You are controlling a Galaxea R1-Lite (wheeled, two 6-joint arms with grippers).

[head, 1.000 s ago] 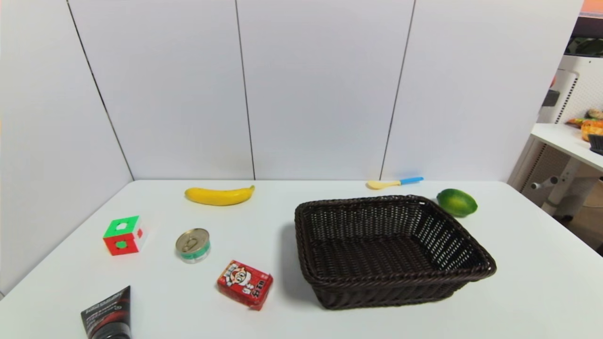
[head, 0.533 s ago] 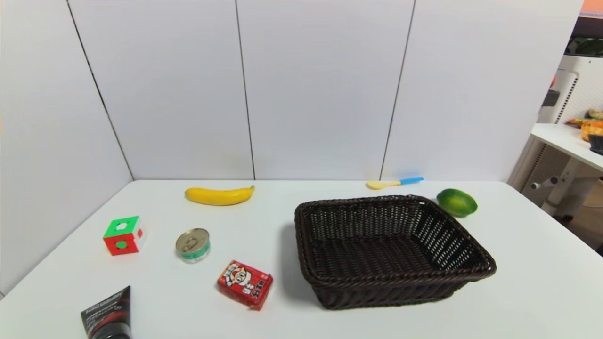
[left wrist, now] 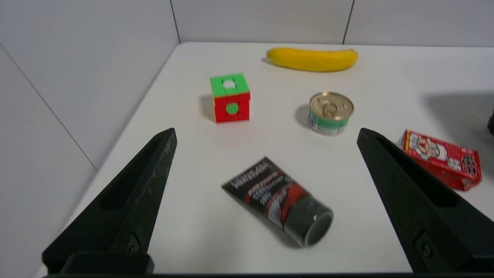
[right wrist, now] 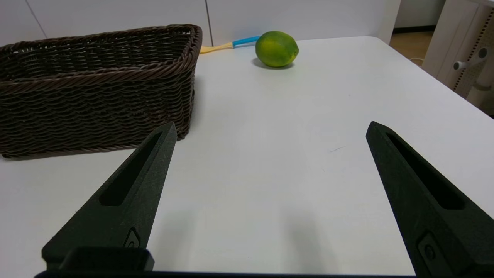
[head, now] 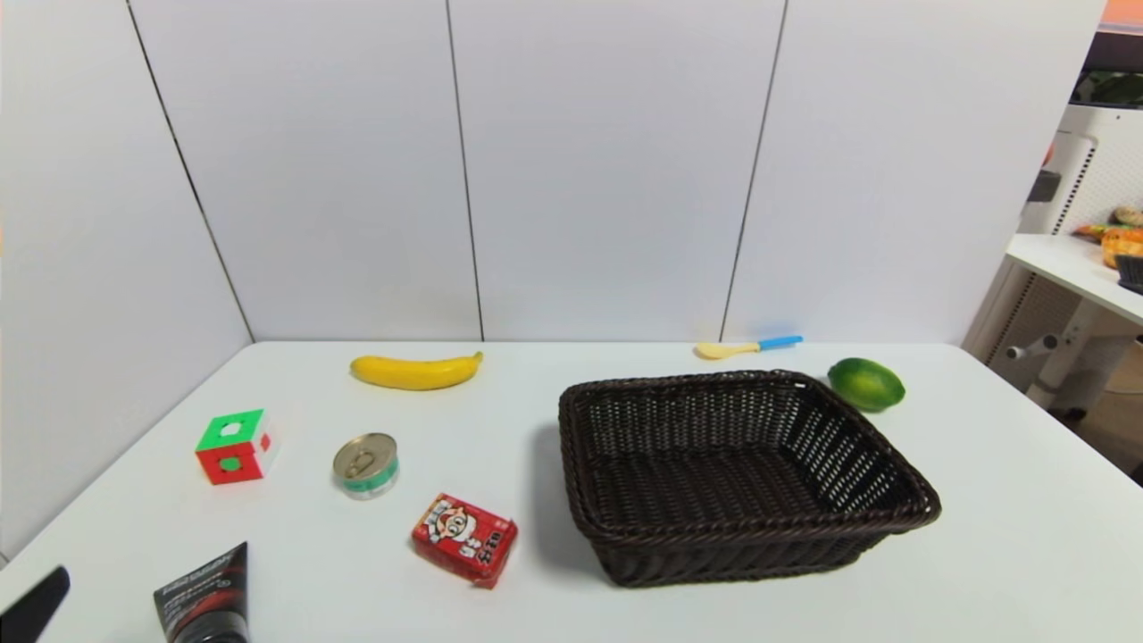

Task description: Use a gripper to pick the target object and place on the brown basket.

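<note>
- The left gripper rose at the table's 7 o'clock corner, fingers spread, empty
- The banana lay at 11 o'clock, well apart from the brown basket
- The right gripper hung empty, fingers spread

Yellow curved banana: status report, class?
Left end effector open, right end effector open. Yellow curved banana untouched on table; dark woven basket empty. Tin can in front of banana.

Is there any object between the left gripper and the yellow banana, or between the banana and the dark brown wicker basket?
Yes. Between the open left gripper and the curved yellow banana lie a black tube, a red-green cube and a round tin can. Only bare white table separates the banana from the dark brown wicker basket.
</note>
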